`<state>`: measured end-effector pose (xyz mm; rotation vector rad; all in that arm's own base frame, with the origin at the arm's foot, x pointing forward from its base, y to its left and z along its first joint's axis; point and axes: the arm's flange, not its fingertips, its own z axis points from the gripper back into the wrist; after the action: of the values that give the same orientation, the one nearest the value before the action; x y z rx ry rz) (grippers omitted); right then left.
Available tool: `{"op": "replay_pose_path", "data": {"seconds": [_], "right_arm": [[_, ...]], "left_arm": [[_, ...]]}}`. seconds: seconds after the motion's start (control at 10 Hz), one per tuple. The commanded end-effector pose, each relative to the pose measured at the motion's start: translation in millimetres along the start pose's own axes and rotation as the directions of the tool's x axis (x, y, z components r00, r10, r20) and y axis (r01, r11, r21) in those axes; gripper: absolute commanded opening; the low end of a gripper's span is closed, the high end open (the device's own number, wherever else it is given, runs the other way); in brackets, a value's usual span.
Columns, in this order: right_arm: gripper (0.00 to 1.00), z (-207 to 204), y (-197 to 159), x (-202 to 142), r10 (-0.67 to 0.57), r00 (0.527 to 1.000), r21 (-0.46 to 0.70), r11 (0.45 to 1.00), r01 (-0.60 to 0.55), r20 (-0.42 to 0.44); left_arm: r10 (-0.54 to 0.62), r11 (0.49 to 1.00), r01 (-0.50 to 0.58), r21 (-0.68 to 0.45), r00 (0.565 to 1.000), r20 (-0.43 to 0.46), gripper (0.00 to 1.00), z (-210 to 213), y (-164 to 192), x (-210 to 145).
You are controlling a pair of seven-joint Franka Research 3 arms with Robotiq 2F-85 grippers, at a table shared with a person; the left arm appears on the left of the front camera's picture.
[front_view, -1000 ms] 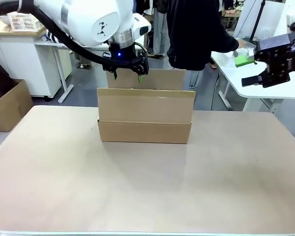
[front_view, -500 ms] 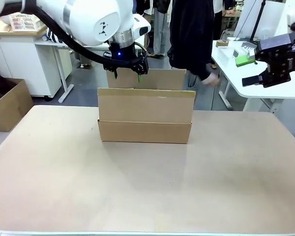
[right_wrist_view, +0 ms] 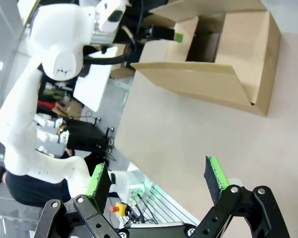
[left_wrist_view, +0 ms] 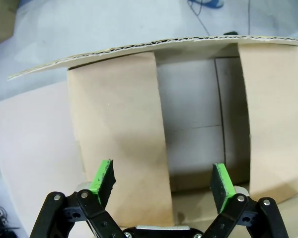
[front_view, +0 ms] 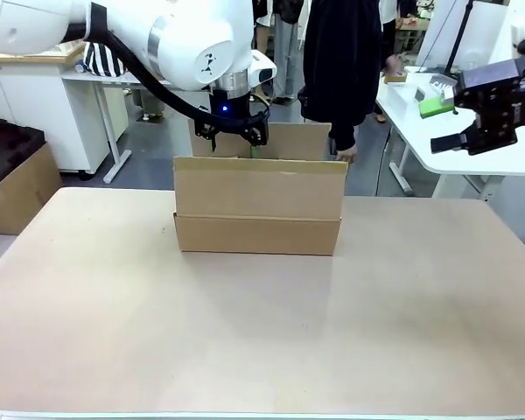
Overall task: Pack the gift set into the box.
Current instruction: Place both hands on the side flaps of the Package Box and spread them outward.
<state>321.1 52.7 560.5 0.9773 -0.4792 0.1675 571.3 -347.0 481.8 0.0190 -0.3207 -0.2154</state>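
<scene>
You have the box [front_view: 257, 210] sitting on the surface [front_view: 262, 341], midway along and close to its far edge, top open, with the near flap standing upright. Your left claw [front_view: 234, 147] hangs just above the open top, behind that near flap. Its fingers are spread wide with nothing between them. From the left wrist you look straight down between the claw [left_wrist_view: 163, 173] tips into the box [left_wrist_view: 188, 134] (two tan side flaps folded inward with the box's floor between them). Your right claw [front_view: 443, 125] is raised beyond the right edge of the surface, well apart from the box, likewise spread and holding nothing. A person stands past the far edge, one hand [front_view: 343, 156] hanging near the box's far right corner
</scene>
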Motion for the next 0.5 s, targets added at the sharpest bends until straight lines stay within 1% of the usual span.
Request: {"op": "replay_pose_path", "data": {"seconds": [0.0,0.1,0.2,0.3,0.4], "right_arm": [[1.00,-3,-1,2,0.022,1.000,0.026,0.999,-0.023,0.014],[1.00,-3,-1,2,0.022,1.000,0.026,0.999,-0.023,0.014],[1.00,-3,-1,2,0.022,1.000,0.026,0.999,-0.023,0.014],[1.00,-3,-1,2,0.022,1.000,0.026,0.999,-0.023,0.014],[1.00,-3,-1,2,0.022,1.000,0.026,0.999,-0.023,0.014]], "left_arm": [[0.019,0.997,-0.015,0.079,0.999,-0.042,1.00,-5,-6,11],[0.021,0.989,-0.012,0.147,0.998,-0.062,1.00,-13,-7,9],[0.040,0.973,-0.031,0.227,0.999,-0.036,1.00,-21,-9,7],[0.045,0.962,-0.036,0.270,0.999,-0.026,1.00,-28,-11,6],[0.025,0.963,-0.014,0.270,0.999,-0.039,1.00,-35,-14,3]]}}
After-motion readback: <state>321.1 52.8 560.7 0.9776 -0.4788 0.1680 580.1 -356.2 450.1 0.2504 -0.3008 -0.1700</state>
